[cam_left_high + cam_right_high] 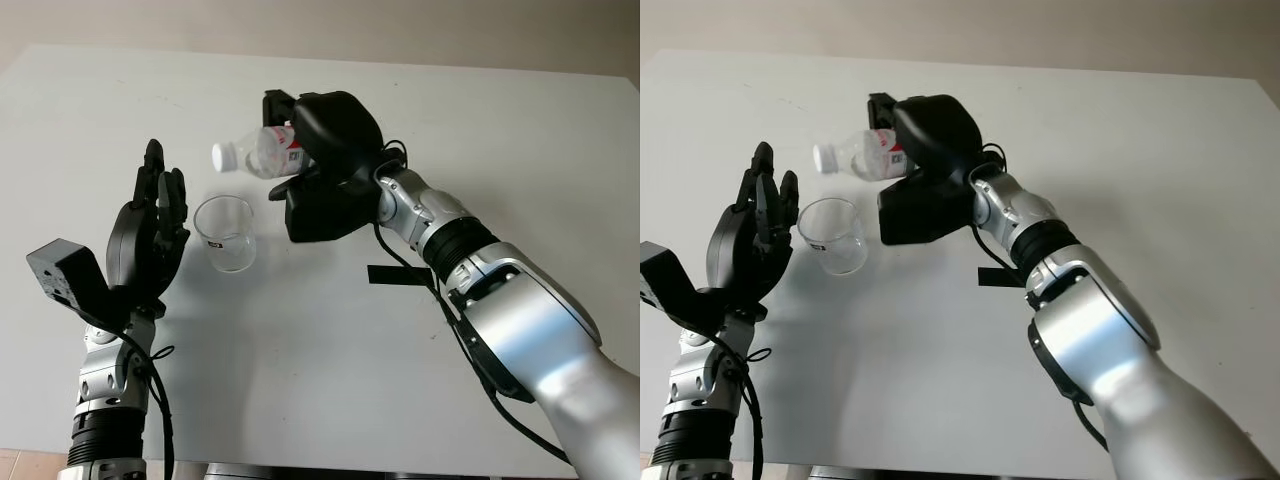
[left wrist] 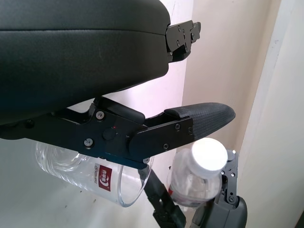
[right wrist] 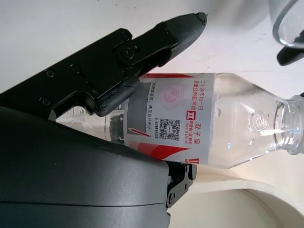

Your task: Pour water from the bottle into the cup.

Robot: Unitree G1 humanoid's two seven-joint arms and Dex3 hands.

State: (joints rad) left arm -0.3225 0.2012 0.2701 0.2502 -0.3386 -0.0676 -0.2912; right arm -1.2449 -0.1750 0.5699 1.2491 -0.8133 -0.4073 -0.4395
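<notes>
Right hand [image 1: 315, 165]: clamped around the water bottle [image 1: 262, 152], holding it tipped on its side above the bench [image 1: 330, 360].
Bottle: white-capped mouth just above the glass cup's [image 1: 225, 232] rim.
Left hand [image 1: 150, 235]: open, beside the cup.

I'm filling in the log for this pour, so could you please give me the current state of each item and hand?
Water bottle: white cap on, tipped on its side above the table, neck toward the cup.
Glass cup: upright on the white table, looks empty.
Right hand: shut on the bottle.
Left hand: open, raised beside the cup, not touching it.
</notes>
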